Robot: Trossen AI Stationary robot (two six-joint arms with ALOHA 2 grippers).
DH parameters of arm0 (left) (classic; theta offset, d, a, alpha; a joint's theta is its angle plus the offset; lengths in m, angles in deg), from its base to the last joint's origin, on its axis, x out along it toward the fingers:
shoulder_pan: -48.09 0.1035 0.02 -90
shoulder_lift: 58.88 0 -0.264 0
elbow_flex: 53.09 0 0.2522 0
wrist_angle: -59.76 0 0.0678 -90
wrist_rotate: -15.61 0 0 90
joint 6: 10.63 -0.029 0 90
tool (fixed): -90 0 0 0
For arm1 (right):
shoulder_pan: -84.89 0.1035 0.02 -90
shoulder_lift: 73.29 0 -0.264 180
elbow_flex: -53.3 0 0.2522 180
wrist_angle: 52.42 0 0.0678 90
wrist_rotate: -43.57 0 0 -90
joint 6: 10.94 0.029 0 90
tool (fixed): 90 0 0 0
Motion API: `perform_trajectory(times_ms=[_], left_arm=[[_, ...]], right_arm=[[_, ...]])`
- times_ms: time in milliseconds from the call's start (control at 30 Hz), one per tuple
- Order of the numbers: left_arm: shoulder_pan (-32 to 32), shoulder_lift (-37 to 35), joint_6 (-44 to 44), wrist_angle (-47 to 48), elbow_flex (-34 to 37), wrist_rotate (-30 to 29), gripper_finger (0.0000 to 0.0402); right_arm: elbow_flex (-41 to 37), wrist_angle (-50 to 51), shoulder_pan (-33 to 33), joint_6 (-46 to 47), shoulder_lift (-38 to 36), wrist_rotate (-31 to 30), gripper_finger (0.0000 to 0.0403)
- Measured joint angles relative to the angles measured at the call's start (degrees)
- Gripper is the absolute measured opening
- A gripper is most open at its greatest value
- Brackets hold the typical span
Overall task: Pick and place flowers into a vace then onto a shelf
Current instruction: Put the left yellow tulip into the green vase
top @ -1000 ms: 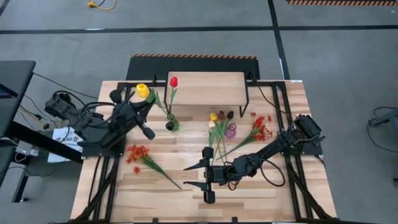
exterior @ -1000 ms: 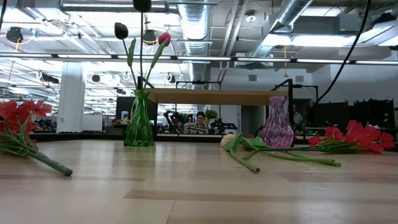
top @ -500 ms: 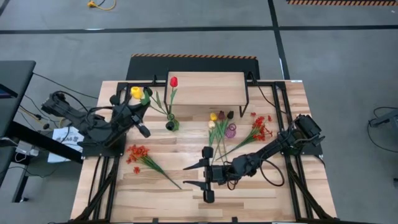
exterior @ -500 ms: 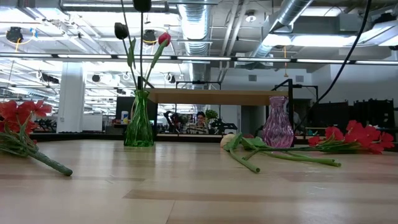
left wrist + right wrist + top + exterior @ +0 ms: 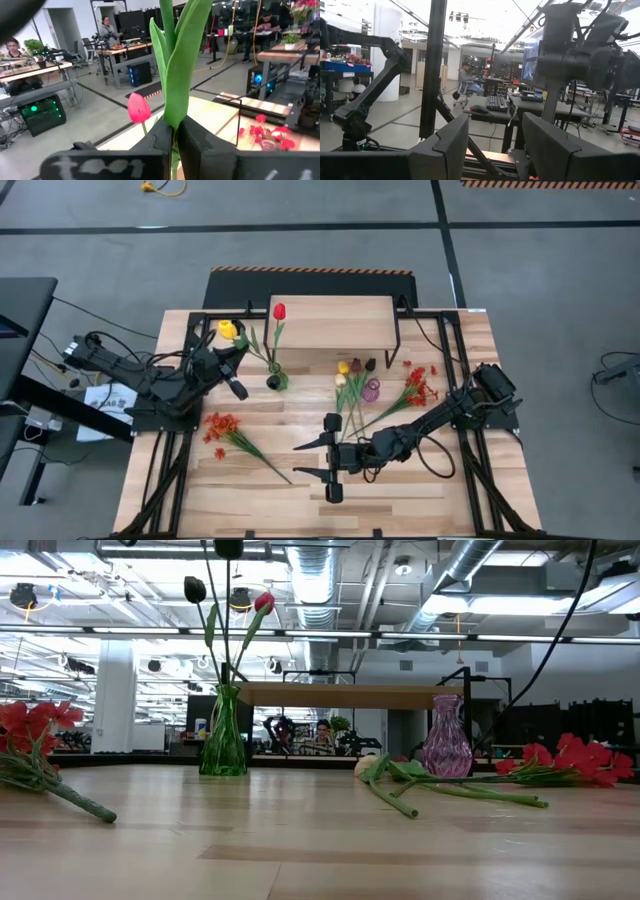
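Flowers: yellow tulip [image 5: 228, 329] is clamped by its green stem [image 5: 172, 75] in my left end effector [image 5: 222, 360], fingers [image 5: 162, 137] pinched tight on it, held above the counter [image 5: 420, 480] just left of the green vase [image 5: 276, 379]. Green vase stands in front of the shelf's left end and already has a red tulip [image 5: 279, 311] and dark tulips [image 5: 194, 588] in it; red one leans back over the shelf [image 5: 335, 320].

Loose flowers lying on the counter: a red-orange spray [image 5: 222, 426] at front left, a bunch of yellow, cream and maroon tulips [image 5: 350, 370] near the middle, another red spray [image 5: 420, 385] to the right of them. Purple vase [image 5: 372, 390] sits between that tulip bunch and the right spray, stems touching or just beside it.

My right end effector [image 5: 325, 461] is high over the front centre of the counter, fingers [image 5: 445, 145] partly open, nothing between them, well apart from the flowers. Right wrist view looks out at the room, with a seated person [image 5: 465, 80] at a desk.
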Motion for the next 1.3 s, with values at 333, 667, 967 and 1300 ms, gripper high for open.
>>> perform_trajectory(times_ms=[333,667,967,1300], left_arm=[[1.74,0.05,7.33,7.68,0.05,1.64,0.0000],[3.99,0.06,12.46,12.25,0.05,3.31,0.0000],[6.05,0.51,14.30,13.63,0.05,9.04,0.0004],[6.35,0.52,15.36,14.33,0.05,10.62,0.0057]], right_arm=[[0.00,-0.02,0.00,-0.02,0.00,0.02,0.0177],[0.00,-0.04,0.00,-0.02,0.00,0.02,0.0177],[0.00,-0.04,0.00,-0.02,0.00,0.02,0.0177],[0.00,-0.04,0.00,-0.02,0.00,0.02,0.0177]])
